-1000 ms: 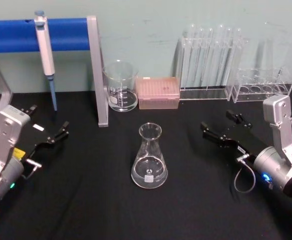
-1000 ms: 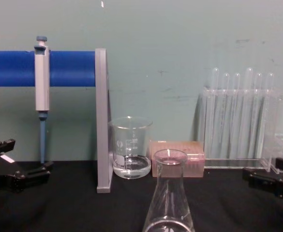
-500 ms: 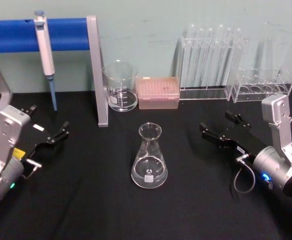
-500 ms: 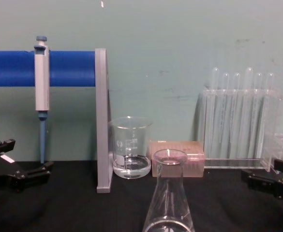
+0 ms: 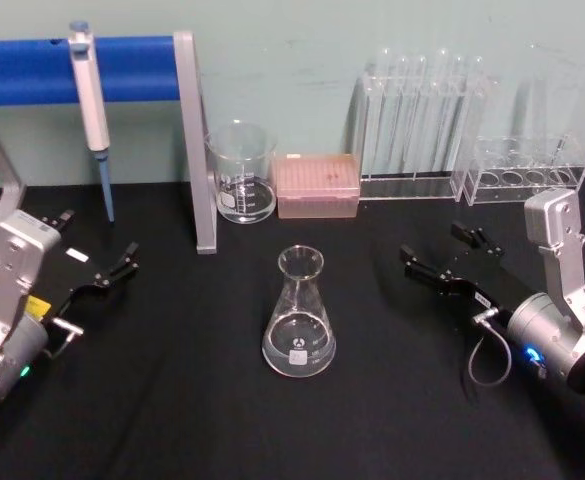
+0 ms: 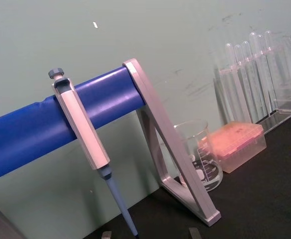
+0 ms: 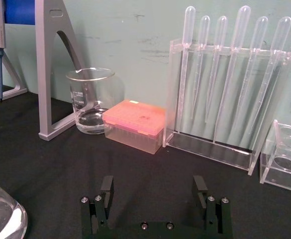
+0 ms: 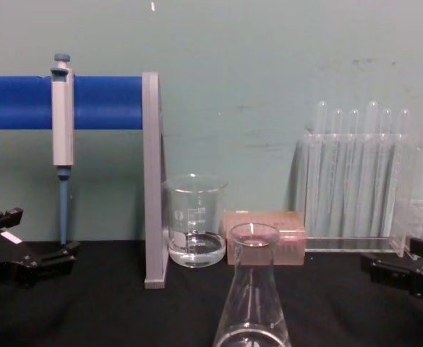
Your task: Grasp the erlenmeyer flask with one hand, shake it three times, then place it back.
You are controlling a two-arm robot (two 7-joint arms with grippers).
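The erlenmeyer flask stands upright at the middle of the black table, clear glass with a small label low on its side. It fills the lower centre of the chest view, and its base shows at the edge of the right wrist view. My right gripper is open, low over the table to the flask's right and well apart from it, also seen from the chest and its own wrist. My left gripper is open and empty, far to the flask's left.
Behind the flask stand a glass beaker, a pink tip box, a clear rack of test tubes and a low clear rack. A blue bar stand with a grey leg holds a hanging pipette at the back left.
The right arm has edged very slightly to the left. The flask and the left arm have not moved.
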